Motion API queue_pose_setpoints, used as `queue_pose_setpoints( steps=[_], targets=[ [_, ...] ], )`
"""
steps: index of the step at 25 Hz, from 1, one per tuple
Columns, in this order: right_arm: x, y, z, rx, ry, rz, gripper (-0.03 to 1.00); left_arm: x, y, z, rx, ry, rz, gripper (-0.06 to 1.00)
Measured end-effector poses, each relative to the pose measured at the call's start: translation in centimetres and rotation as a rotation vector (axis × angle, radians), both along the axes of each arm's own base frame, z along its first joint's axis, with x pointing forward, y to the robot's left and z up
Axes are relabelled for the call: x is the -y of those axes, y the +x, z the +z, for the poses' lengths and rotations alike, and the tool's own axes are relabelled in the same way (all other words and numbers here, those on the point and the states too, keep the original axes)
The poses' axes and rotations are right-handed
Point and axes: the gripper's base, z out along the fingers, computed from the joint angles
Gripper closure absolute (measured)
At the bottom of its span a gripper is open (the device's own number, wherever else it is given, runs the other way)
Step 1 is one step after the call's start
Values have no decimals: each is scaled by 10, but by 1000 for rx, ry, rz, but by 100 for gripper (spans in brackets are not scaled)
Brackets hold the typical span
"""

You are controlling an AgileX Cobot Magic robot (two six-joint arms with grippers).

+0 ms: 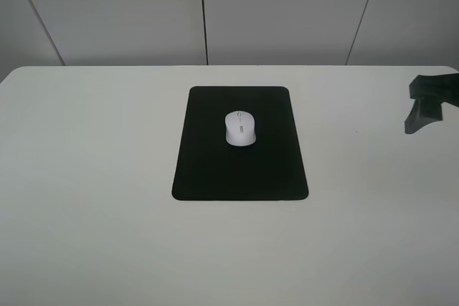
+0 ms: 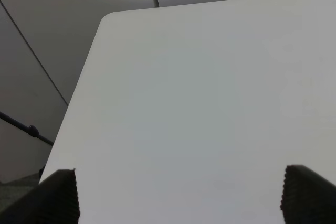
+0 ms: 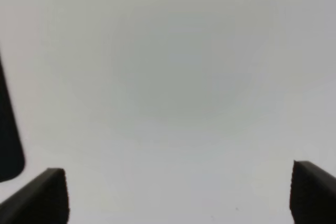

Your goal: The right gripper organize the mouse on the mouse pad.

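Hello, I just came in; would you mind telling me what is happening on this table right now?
Nothing is being held at the moment. The white mouse sits on the black mouse pad, slightly toward its far half, in the middle of the white table. The right hand is open and empty over bare table, seen at the table's right edge in the overhead view, well clear of the pad. The left hand is also open and empty, out of the overhead view.
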Motion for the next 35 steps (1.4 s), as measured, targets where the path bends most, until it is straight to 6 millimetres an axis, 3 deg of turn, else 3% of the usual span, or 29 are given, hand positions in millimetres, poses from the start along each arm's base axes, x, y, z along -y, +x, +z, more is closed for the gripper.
queue_pose_setpoints(
  steps=[4, 10, 11, 18, 22, 31, 35],
  targets=[
    [13, -40, 21, 120, -11, -49, 14, 0, 0, 0, 0, 0, 0, 16],
    [9, -102, 50, 320, -33, -16, 14, 0, 0, 0, 0, 0, 0, 16],
    [7, -124, 55, 378, -43, 5, 14, 0, 0, 0, 0, 0, 0, 16],
    [6, -182, 64, 541, -55, 4, 14, 0, 0, 0, 0, 0, 0, 16],
    [5, -202, 66, 624, -55, 2, 14, 0, 0, 0, 0, 0, 0, 16],
    [4, -226, 67, 745, -62, 1, 14, 0, 0, 0, 0, 0, 0, 16],
    [4, -240, 64, 784, -134, 70, 14, 0, 0, 0, 0, 0, 0, 16]
  ],
)
